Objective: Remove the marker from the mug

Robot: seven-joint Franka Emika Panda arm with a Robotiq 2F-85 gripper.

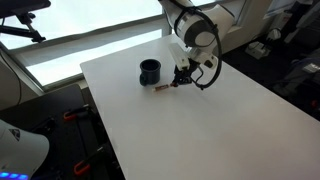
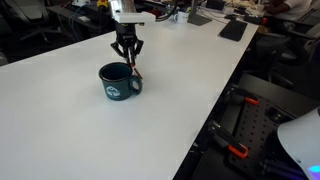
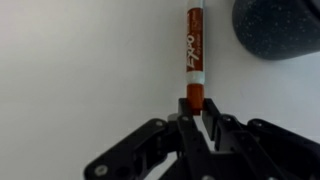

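Observation:
The marker [image 3: 196, 50] is reddish-orange with white print and lies outside the mug on the white table. It also shows in both exterior views [image 1: 160, 88] [image 2: 135, 75]. The dark navy mug [image 1: 149, 71] stands upright next to it, its handle visible in an exterior view [image 2: 118, 82], and its rim shows at the wrist view's top right [image 3: 278, 25]. My gripper [image 3: 192, 108] points down with its fingers closed on the marker's near end, and it also shows in both exterior views [image 1: 180, 80] [image 2: 128, 60]. No marker shows inside the mug.
The white table [image 1: 200, 130] stretches wide around the mug, with its edges near the mug's side in an exterior view [image 2: 60, 130]. Office clutter and black gear [image 2: 232, 28] lie at the far end. Floor equipment stands beyond the table edge [image 2: 250, 130].

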